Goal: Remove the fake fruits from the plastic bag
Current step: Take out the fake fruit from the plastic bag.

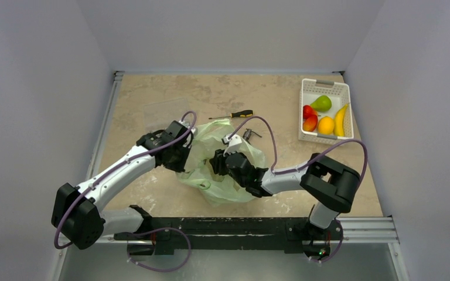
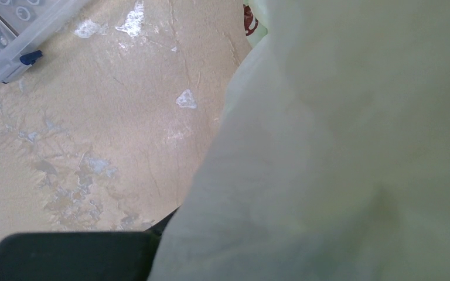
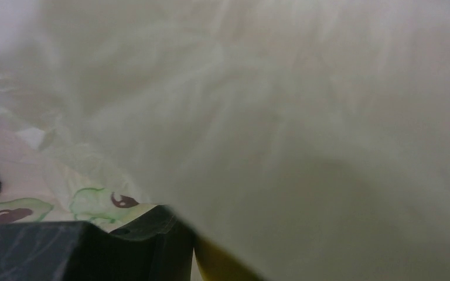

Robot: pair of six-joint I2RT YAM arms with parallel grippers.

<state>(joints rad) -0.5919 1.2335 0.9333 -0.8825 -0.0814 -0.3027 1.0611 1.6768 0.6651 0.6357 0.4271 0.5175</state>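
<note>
The pale yellow-green plastic bag point(image 1: 225, 175) lies crumpled mid-table. My left gripper point(image 1: 183, 153) is shut on its left edge; in the left wrist view the bag's film point(image 2: 340, 146) covers the jaws, and only one dark finger point(image 2: 64, 254) shows. My right gripper point(image 1: 220, 163) is sunk in the bag's top. In the right wrist view a yellow fruit point(image 3: 220, 266) sits tight against the inner face of the one visible finger point(image 3: 94, 252), under film point(image 3: 269, 117); the other finger is hidden. A green pear point(image 1: 321, 103), red fruits point(image 1: 309, 120), an orange one point(image 1: 326, 125) and a banana point(image 1: 341, 119) lie in the basket.
The white slotted basket point(image 1: 304, 111) stands at the back right. A yellow-and-black screwdriver point(image 1: 231, 115) lies behind the bag. A clear plastic box point(image 1: 164, 112) sits at the back left, seen also as a clear box with a blue clip point(image 2: 12, 47).
</note>
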